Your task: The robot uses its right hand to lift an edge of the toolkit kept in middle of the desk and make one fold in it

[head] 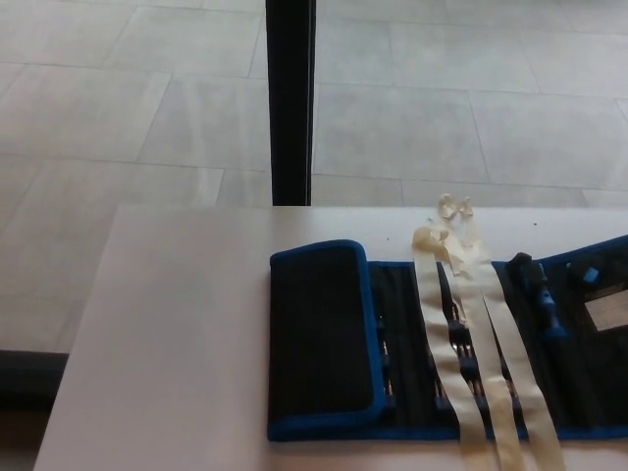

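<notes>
A black toolkit roll with blue trim [412, 339] lies flat on the white desk [177, 343], running from the middle off the right edge of the head view. Its left end is folded over as a flap [319, 334] on top of the tool pockets. Three cream straps [481, 334] lie across it, knotted at the far side. A blue-handled tool [542, 299] shows in the pockets at the right. Neither of my hands shows in the picture.
A black vertical post [290, 98] stands beyond the desk's far edge, with grey tiled floor [118, 108] behind it. The desk's left edge runs down at the left, with a dark strip [25, 378] below it.
</notes>
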You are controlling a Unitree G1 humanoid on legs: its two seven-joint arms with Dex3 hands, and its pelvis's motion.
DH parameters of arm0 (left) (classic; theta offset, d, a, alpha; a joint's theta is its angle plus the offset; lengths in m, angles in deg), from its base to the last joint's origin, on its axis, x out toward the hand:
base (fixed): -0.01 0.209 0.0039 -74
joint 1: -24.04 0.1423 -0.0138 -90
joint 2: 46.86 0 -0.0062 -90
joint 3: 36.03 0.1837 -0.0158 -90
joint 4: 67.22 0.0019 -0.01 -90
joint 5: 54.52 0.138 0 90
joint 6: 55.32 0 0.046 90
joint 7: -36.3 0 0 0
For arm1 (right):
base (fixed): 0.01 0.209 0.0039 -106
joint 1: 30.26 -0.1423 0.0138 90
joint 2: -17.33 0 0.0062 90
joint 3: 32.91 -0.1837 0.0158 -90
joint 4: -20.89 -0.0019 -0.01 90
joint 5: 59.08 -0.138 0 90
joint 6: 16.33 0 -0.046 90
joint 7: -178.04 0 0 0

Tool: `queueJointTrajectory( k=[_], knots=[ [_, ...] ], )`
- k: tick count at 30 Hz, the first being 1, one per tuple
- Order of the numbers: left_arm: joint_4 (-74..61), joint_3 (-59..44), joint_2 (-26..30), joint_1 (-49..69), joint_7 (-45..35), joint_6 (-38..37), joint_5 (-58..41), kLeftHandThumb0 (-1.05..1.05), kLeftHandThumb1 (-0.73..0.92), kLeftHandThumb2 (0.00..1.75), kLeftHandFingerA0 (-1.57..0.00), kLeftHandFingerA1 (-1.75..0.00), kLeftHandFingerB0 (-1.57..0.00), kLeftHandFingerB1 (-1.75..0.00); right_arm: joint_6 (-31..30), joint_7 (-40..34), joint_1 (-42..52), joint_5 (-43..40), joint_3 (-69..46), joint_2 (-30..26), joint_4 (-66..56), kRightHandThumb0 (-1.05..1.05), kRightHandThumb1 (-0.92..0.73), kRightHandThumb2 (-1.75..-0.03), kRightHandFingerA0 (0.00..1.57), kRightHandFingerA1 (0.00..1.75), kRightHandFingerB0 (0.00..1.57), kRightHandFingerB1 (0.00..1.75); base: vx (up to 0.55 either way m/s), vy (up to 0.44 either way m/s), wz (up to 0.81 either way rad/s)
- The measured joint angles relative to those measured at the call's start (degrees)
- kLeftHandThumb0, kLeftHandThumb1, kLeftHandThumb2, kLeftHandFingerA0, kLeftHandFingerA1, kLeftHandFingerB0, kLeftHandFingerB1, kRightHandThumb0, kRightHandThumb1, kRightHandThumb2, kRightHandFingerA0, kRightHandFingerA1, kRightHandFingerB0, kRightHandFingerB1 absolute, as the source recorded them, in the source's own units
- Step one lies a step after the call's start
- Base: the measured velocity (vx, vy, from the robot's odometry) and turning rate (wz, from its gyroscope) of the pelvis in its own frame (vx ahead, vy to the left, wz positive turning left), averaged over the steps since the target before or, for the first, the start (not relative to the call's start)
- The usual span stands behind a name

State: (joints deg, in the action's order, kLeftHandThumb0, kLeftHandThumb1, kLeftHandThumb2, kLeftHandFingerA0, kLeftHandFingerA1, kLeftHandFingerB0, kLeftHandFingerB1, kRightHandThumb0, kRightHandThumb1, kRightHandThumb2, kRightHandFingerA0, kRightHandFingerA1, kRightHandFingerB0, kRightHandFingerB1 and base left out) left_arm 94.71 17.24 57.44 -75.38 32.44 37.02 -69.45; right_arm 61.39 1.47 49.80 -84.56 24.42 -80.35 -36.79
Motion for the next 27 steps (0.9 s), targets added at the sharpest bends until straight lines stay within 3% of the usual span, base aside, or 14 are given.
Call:
queueJointTrajectory(
  k=[1, 2, 8, 10, 11, 15, 16, 27],
  knots=[
    [0.0, 0.0, 0.1, 0.0, 0.0, 0.0, 0.0, -0.77, 0.8, 0.64, -0.56, -0.67, -0.46, -0.53, 0.0, 0.5, 0.2, 0.3, 0.6, -0.4, 1.3, -0.65, -0.71, -0.67, 0.54, 0.54, 0.38, 0.42, 0.0, 0.0, 0.0],
    [0.0, 0.0, 0.1, 0.0, 0.0, -0.1, -0.1, -0.77, 0.81, 0.64, -0.55, -0.67, -0.44, -0.52, 0.0, 1.2, 0.2, 0.6, 1.3, -0.9, 2.6, -0.61, -0.78, -0.63, 0.52, 0.51, 0.39, 0.41, 0.0, 0.0, 0.0],
    [0.0, 0.0, 0.4, -0.2, 0.0, -0.1, -0.4, -0.77, 0.81, 0.64, -0.52, -0.69, -0.46, -0.55, 0.0, 5.4, 0.3, 2.2, 6.0, -3.8, 6.2, -0.58, -0.79, -0.63, 0.54, 0.52, 0.38, 0.4, 0.0, 0.0, 0.0],
    [0.0, 0.1, 0.4, -0.2, 0.0, -0.1, -0.5, -0.77, 0.81, 0.64, -0.54, -0.68, -0.45, -0.53, 0.0, 6.2, 0.2, 2.5, 6.8, -4.3, 6.5, -0.61, -0.71, -0.66, 0.53, 0.54, 0.37, 0.43, 0.0, 0.0, 0.0],
    [0.0, 0.1, 0.5, -0.1, 0.0, -0.1, -0.7, -0.78, 0.78, 0.63, -0.6, -0.68, -0.51, -0.53, 0.0, 6.7, 0.0, 2.7, 7.6, -4.6, 6.9, -0.51, -0.57, -1.0, 0.55, 0.67, 0.29, 0.53, 0.0, 0.0, 0.0],
    [0.0, 0.4, 0.6, -0.2, 0.1, -0.2, -1.1, -0.76, 0.8, 0.64, -0.54, -0.7, -0.44, -0.53, -0.5, 7.9, -1.5, 3.5, 10.1, -5.4, 7.5, -0.56, -0.56, -0.99, 0.55, 0.67, 0.3, 0.53, 0.0, 0.0, 0.0],
    [0.0, 0.4, 0.6, -0.2, 0.1, -0.2, -1.1, -0.77, 0.8, 0.64, -0.57, -0.67, -0.47, -0.53, -0.7, 8.2, -1.7, 3.7, 10.7, -5.5, 7.5, -0.59, -0.72, -0.61, 0.6, 0.51, 0.48, 0.44, 0.0, 0.0, 0.0],
    [0.1, 1.1, 0.7, -0.1, 0.2, -0.3, -1.5, -0.77, 0.81, 0.65, -0.55, -0.68, -0.47, -0.53, -5.3, 9.6, -6.4, 5.9, 15.9, -5.6, 5.7, -0.53, -0.72, -0.61, 0.63, 0.53, 0.46, 0.44, 0.0, 0.0, 0.0]
  ],
)
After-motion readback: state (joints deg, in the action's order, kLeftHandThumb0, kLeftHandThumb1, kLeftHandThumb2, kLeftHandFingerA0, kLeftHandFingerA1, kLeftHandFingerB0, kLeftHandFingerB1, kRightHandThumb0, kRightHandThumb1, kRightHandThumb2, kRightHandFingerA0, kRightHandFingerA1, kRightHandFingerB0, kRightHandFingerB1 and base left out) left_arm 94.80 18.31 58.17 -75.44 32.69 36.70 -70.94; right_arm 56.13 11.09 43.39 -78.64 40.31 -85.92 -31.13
